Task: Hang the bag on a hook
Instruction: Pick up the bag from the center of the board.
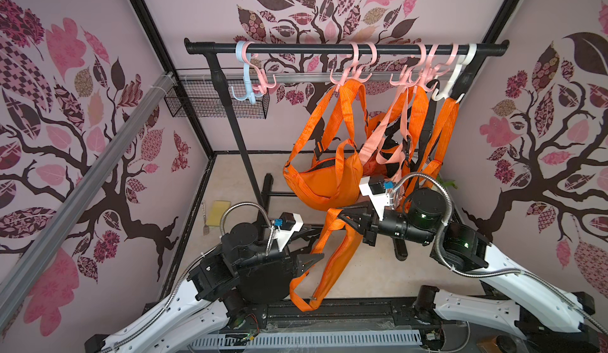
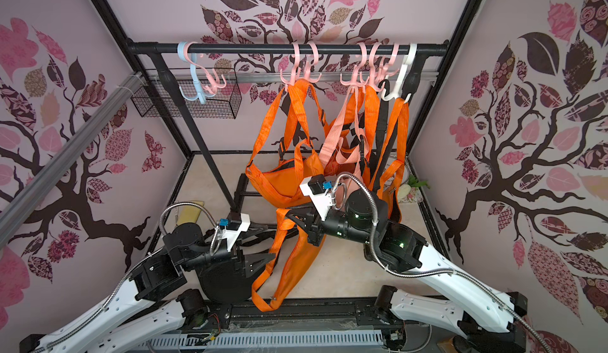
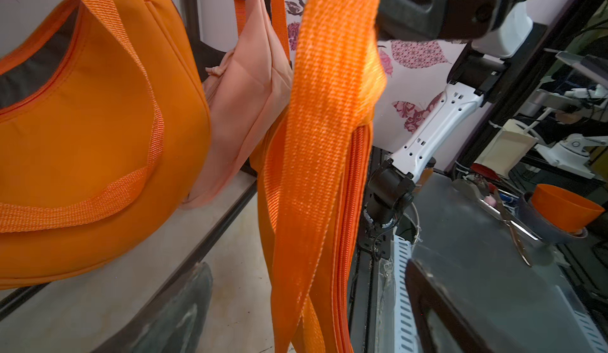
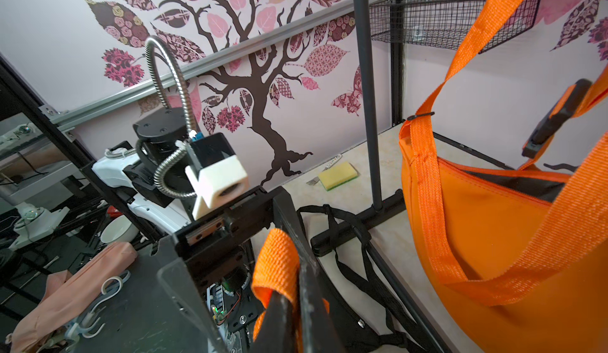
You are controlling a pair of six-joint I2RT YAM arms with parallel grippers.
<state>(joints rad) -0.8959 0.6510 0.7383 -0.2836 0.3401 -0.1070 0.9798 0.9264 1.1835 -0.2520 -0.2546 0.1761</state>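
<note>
Right fingers (image 1: 343, 218) pinch the limp, light orange bag's (image 1: 340, 259) strap (image 1: 331, 228), its best hold; left fingers (image 1: 312, 256) gape wide beside it

Both top views look down from high overhead toward the back wall (image 1: 210, 15), nearly alike; the left wrist camera sits close to the orange strap (image 3: 322, 121), facing the right arm (image 3: 434, 127); the right wrist camera faces the left arm (image 4: 158, 134); both wrist views share the hanging orange bag (image 3: 98, 130).

Yellow sponge (image 1: 219, 212) just beside fork (image 1: 205, 228); black wire basket (image 1: 197, 104) well apart.
</note>
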